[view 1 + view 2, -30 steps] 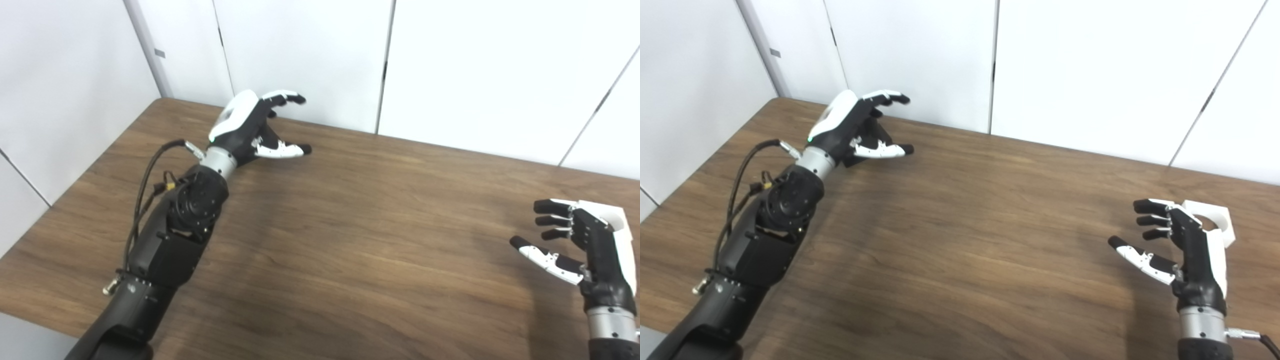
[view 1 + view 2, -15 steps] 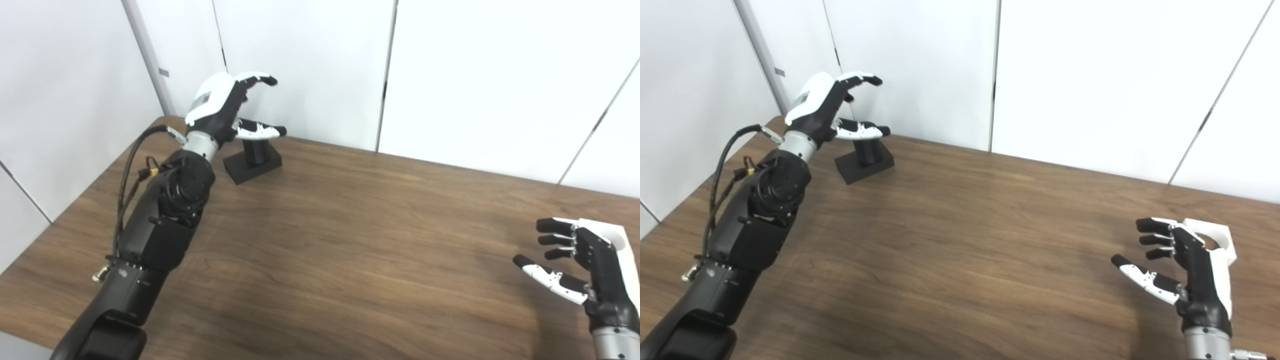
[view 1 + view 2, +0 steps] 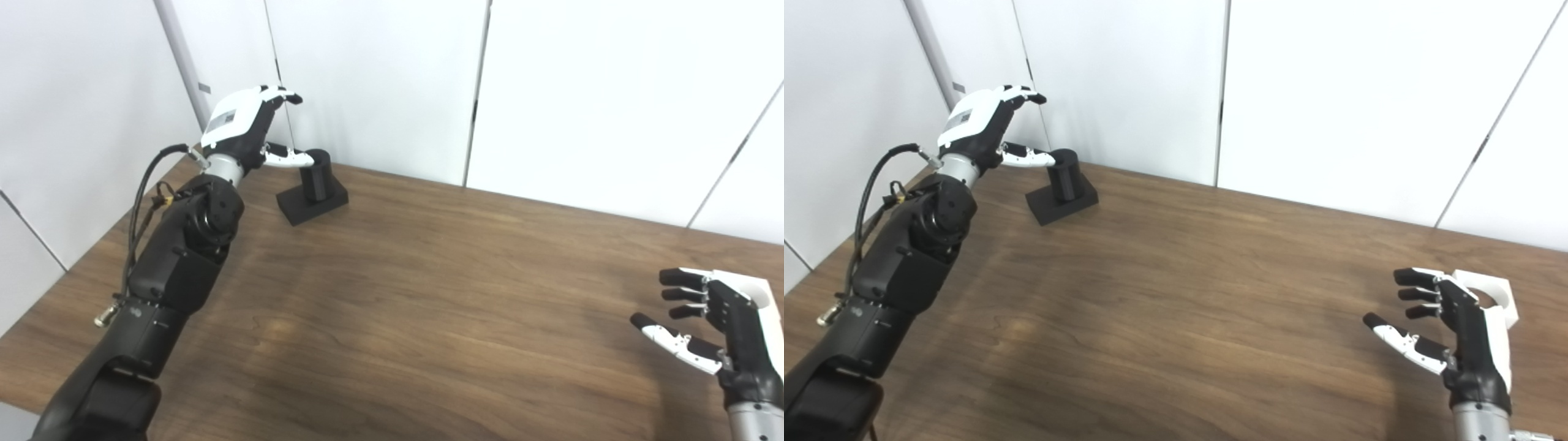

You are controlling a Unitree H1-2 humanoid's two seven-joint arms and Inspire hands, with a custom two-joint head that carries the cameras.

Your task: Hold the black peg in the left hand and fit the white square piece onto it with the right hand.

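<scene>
Two robot hands over brown wood surface (image 3: 429, 294), both partly open, neither holding anything. Left robot hand (image 3: 245, 131) raised at far left corner, thumb tip at or just beside the top of black peg (image 3: 317, 176), fingers arched above, no grasp. Peg stands upright on its square black base, resting on surface near the white wall panels (image 3: 380, 73). Right robot hand (image 3: 1458, 331) at near right, fingers apart, palm facing left. White square piece (image 3: 1491, 300) with round hole sits on surface just behind that hand, partly hidden by it, contact unclear
</scene>
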